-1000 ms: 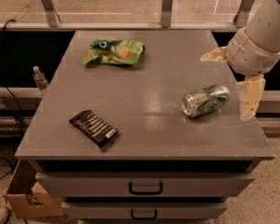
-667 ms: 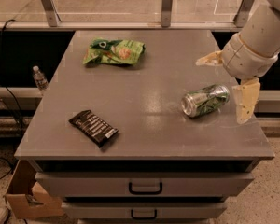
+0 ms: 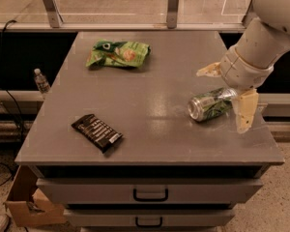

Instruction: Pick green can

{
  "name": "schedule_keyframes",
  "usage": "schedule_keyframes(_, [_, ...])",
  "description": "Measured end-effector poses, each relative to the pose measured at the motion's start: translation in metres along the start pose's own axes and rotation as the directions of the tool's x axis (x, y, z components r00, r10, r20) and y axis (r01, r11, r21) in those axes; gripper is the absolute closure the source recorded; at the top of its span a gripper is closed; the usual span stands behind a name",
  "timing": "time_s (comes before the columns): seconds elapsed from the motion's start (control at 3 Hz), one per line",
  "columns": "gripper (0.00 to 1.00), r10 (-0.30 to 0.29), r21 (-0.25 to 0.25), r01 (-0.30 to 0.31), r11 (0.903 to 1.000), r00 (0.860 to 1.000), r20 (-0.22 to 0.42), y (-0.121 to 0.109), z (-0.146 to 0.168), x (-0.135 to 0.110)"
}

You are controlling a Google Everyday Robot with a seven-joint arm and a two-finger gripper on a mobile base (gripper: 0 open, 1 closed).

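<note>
Brought the end effector [image 3: 221,100] in over the last second: leftward and lower, from off the right side of the table [image 3: 150,86] to right at the can's far end. Spread wide, holding nothing. Pale fingers [image 3: 208,70] now either side of the can [image 3: 210,105], one behind it, one in front of its far end by the table's right edge. Contact with the metal: cannot tell.

Left the can in place: on its side, right half of the table, a silver end turned toward the middle, green-and-white body running back toward the wrist. No roll, no shift across the three views.

Means approach nearly over, grasp not yet made. Probably calls for a little more travel along the can, to bracket the body and not just the end, then closing. Worth watching: a round can on a smooth top, free to roll or skid toward the near right edge on a one-sided touch.

Nothing doing with the bag [image 3: 118,53] at the back left or the bar [image 3: 96,132] at the front left, both well apart from the can.
</note>
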State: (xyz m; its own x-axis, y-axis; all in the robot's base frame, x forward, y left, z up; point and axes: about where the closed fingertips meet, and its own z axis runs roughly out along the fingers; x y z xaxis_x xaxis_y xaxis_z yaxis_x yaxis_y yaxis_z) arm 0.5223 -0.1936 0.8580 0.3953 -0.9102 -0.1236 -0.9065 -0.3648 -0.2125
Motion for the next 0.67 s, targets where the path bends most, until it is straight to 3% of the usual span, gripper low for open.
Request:
schedule_keyframes(0.33, [0.18,0.008,-0.016,-0.008,0.9998,1.0,-0.011,-0.0067,0.0096,0.0021])
schedule_keyframes(0.67, [0.42,0.016,-0.029,-0.016,0.9994,1.0,-0.009,-0.0113,0.017,0.0037])
